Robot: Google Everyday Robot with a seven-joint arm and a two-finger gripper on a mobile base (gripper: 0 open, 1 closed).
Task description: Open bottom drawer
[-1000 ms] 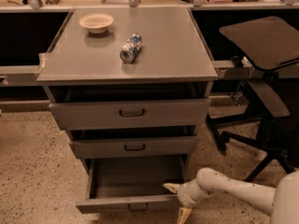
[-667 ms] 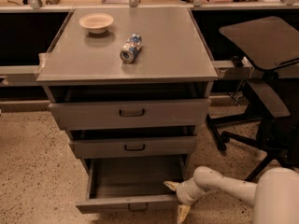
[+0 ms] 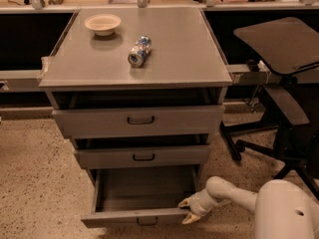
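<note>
You have one view, looking down at the front of a grey cabinet with three drawers.

Start with the containers. The bottom drawer point(image 3: 142, 189) sits lowest in the stack and is pulled well out toward the camera, so you look straight down at its plain grey floor and side walls. Its narrow front panel carries a small dark bar handle point(image 3: 147, 221) at the centre, right at the lower edge of the view. Above it, the middle drawer point(image 3: 109, 158) stands out a little from the frame, with a dark gap showing over its top edge. The top drawer point(image 3: 94, 122), the widest front of the three, also stands slightly out, with the same kind of dark gap above it. What lies inside those two upper drawers is hidden from you.

On the tabletop point(image 3: 184, 49) a pale shallow bowl point(image 3: 102, 24) stands upright near the back left corner. A can point(image 3: 139, 51) lies on its side near the middle, well apart from the bowl.

Now the pincer point(image 3: 183, 211). It sits at the right front corner of the bottom drawer, reaching in from the right on a white arm point(image 3: 224, 192). Its two pale fingers point(image 3: 191, 218) are spread apart, released rather than clenched: one lies at the top rim of the drawer's front panel, the other lower down in front of it, with the panel's right end between them. You cannot tell whether either finger presses on the metal.

An office chair point(image 3: 279, 44) stands to the right of the cabinet on the speckled floor point(image 3: 35, 178).
</note>
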